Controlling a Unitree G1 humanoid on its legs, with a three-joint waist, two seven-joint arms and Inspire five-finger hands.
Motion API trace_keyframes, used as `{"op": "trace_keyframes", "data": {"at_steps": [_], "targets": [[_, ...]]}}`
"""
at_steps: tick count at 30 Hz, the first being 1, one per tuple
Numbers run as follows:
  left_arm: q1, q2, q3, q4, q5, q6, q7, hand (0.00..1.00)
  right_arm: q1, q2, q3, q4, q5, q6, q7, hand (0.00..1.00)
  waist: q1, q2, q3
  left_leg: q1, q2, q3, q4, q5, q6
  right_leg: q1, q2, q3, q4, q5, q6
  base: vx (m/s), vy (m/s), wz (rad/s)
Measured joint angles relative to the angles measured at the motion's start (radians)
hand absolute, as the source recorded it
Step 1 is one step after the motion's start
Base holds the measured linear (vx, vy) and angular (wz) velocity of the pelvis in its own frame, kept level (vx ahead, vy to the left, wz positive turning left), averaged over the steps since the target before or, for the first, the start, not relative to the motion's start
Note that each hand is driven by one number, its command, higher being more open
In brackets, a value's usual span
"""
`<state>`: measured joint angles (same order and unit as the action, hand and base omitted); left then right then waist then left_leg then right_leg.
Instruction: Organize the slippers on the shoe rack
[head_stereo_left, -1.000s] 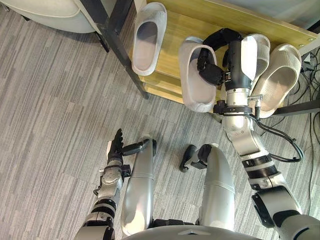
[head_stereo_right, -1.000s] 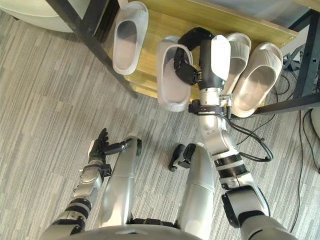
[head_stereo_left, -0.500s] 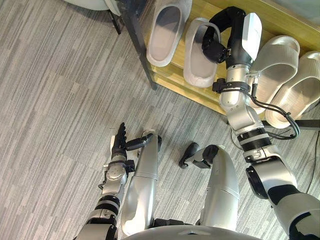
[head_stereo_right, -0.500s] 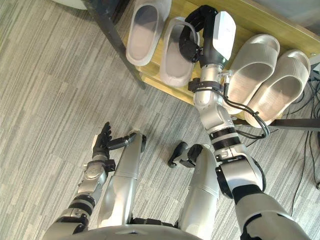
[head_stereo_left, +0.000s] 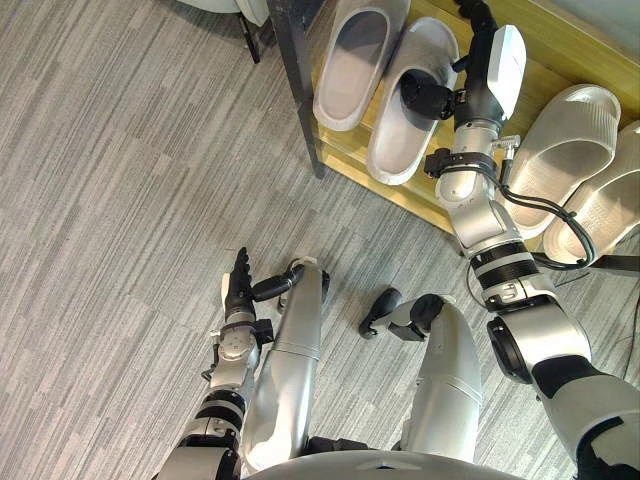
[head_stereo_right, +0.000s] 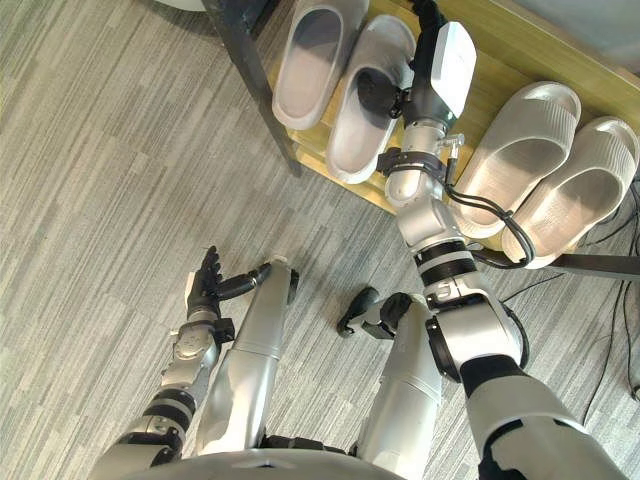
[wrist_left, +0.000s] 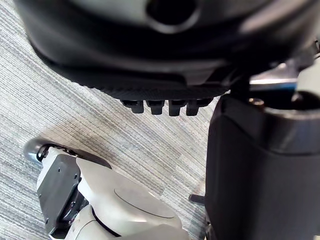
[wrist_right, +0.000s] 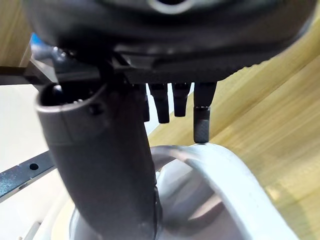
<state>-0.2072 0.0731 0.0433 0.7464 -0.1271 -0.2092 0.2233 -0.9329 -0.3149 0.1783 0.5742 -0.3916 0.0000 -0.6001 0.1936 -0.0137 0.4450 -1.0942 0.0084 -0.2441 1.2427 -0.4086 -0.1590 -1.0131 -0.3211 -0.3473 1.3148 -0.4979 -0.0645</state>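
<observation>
The left robot hand (head_stereo_left: 237, 288) hangs low over the grey striped floor (head_stereo_left: 120, 200), close to the robot, its fingers straight and holding nothing. Farther out stands the shoe rack (head_stereo_left: 545, 50), a pale wooden shelf in a dark metal frame, with four light slippers lying on it in two pairs. At the rack's right end, the right pair (head_stereo_left: 560, 130) lies side by side, heels overhanging the front edge. Toward the left end, the second slipper (head_stereo_left: 400, 140) lies just beside the leftmost slipper (head_stereo_left: 350, 70), both pointing toe-first into the rack. The right robot hand (head_stereo_left: 480, 85) has let go of the second slipper. In the right wrist view its thumb (wrist_right: 100, 165) reaches into the opening and its fingers (wrist_right: 201, 120) are straightened out.
</observation>
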Motion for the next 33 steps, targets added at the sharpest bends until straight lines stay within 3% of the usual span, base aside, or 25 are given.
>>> {"op": "trace_keyframes", "data": {"at_steps": [11, 23, 28, 30, 33], "targets": [[0.000, 0.001, 0.008, 0.004, 0.000, 0.018, 0.006, 1.00, 0.123, 0.011, -0.003, -0.182, -0.001, 0.000, 0.001, 1.00, -0.006, 0.000, -0.006, 0.010, 0.009, 0.008, 0.000, 0.000, 0.000, 0.004, 0.006, 0.009, 0.002, -0.001, 0.001, 0.00, 0.000, 0.00], [0.006, 0.008, 0.024, 0.007, 0.000, 0.048, 0.004, 1.00, 0.348, 0.107, -0.048, -0.420, -0.021, 0.000, 0.001, 1.00, -0.017, -0.003, -0.012, 0.041, 0.034, 0.026, -0.016, 0.000, 0.000, 0.020, 0.025, 0.019, -0.009, -0.001, 0.002, 0.02, -0.010, -0.04], [0.006, 0.006, 0.053, 0.017, 0.000, 0.060, 0.001, 1.00, 0.481, 0.221, -0.060, -0.538, -0.005, -0.011, 0.001, 1.00, -0.032, -0.004, -0.012, 0.053, 0.042, 0.034, -0.026, 0.000, 0.000, 0.030, 0.033, 0.022, -0.022, 0.000, 0.004, 0.04, -0.003, -0.04], [0.007, 0.009, 0.063, 0.024, 0.000, 0.067, 0.003, 1.00, 0.587, 0.321, -0.056, -0.569, 0.103, -0.064, 0.002, 1.00, -0.036, -0.006, -0.014, 0.071, 0.057, 0.040, -0.040, -0.001, -0.001, 0.044, 0.046, 0.024, -0.040, 0.005, 0.011, 0.05, -0.005, -0.12], [0.008, 0.010, 0.065, 0.025, 0.001, 0.070, 0.005, 1.00, 0.662, 0.371, -0.050, -0.567, 0.228, -0.089, 0.038, 1.00, -0.039, -0.006, -0.013, 0.081, 0.058, 0.043, -0.049, -0.001, -0.001, 0.052, 0.047, 0.025, -0.048, 0.006, 0.014, 0.04, 0.003, -0.04]]}}
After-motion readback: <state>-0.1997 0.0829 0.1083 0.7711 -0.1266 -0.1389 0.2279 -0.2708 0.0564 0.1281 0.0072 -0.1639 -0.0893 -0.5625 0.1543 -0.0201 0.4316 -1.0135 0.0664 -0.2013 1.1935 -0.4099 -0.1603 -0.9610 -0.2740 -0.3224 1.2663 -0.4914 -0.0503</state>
